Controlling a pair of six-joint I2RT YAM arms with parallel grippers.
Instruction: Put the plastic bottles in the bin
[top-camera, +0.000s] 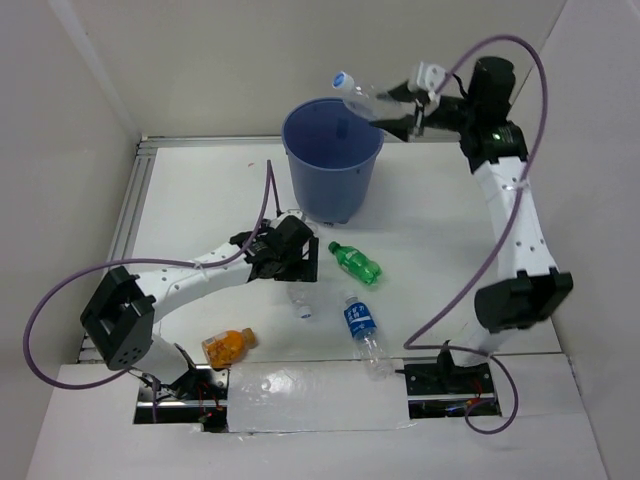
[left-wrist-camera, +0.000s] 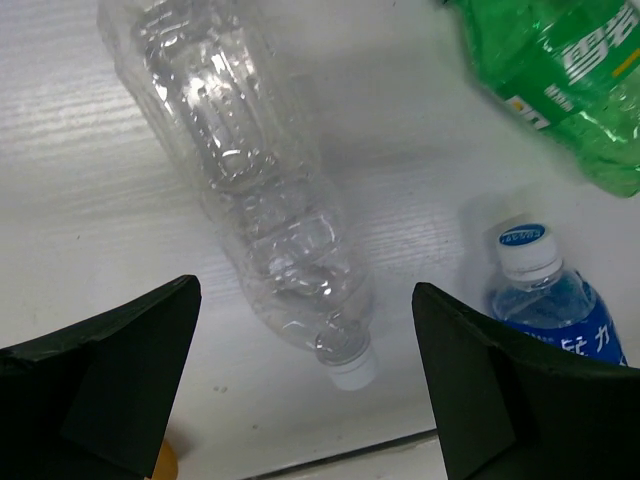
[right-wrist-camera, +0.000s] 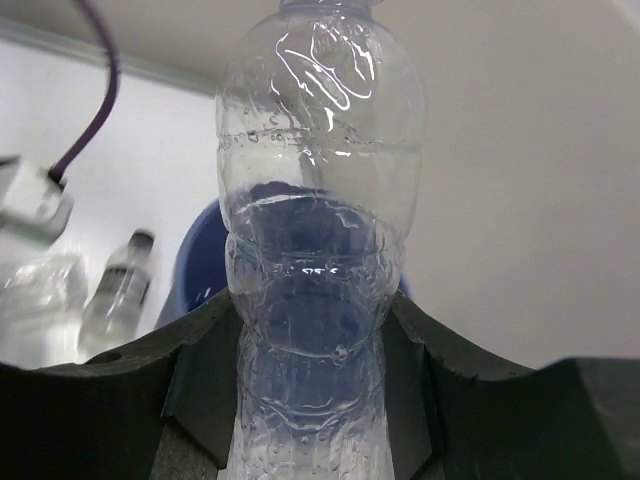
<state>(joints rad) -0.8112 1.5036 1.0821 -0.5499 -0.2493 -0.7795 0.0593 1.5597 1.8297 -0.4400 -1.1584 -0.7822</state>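
Right gripper (right-wrist-camera: 312, 345): mine, closed on the held clear bottle (right-wrist-camera: 320, 180), one finger pressing each side of its waist. I hold this bottle over the upper-right rim of the blue bin (top-camera: 330, 190), upper middle of the top frame.
Left gripper (left-wrist-camera: 305, 300): mine, jaws spread wide, hovering over the lying clear bottle (left-wrist-camera: 240, 180). That bottle is flat on the bench (left-wrist-camera: 80, 200), white cap toward the lower frame.
Green bottle (top-camera: 356, 262): on the bench, centre frame, just below the bin.
Blue-labelled bottle (top-camera: 361, 322): on the bench, below the green one, apart from it.
Orange bottle (top-camera: 225, 346): lower left, near my left arm.
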